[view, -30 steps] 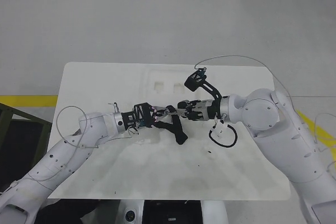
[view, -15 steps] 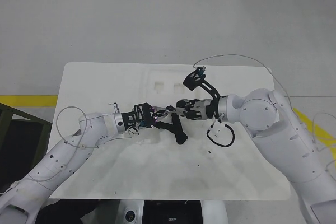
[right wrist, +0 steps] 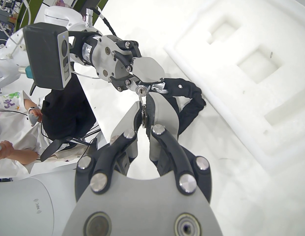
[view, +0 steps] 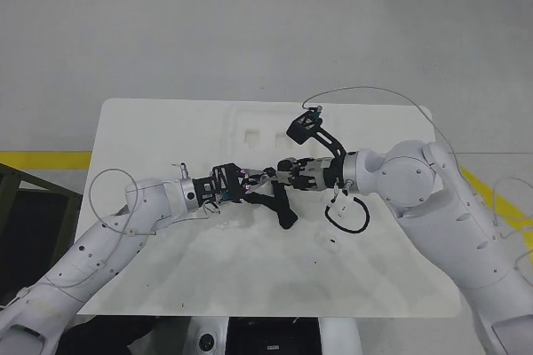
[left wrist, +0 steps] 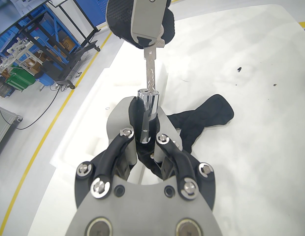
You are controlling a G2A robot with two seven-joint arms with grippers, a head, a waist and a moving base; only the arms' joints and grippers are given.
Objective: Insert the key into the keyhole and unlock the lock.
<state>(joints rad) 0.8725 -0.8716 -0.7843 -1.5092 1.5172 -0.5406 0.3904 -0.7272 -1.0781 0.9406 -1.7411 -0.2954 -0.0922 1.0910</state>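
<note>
My left gripper [left wrist: 145, 114] is shut on the chrome cylinder of the lock [left wrist: 148, 106], whose black fabric-covered cable [left wrist: 206, 116] trails onto the table. My right gripper [right wrist: 143, 112] is shut on the head of the silver key [left wrist: 150, 74]. The key's tip rests at the keyhole [right wrist: 141, 90] in the cylinder's end face, with most of the blade still outside. In the top view the two grippers meet tip to tip at the table's middle [view: 265, 177], above the black cable [view: 280, 209].
A white foam tray [right wrist: 243, 57] with rectangular recesses lies at the back of the white table [view: 249, 266]. A black cable loop [view: 351, 217] hangs by the right forearm. Small dark specks [left wrist: 239, 69] dot the tabletop.
The right arm has edged slightly toward the left gripper, bringing the key closer to the lock. The left arm has kept still.
</note>
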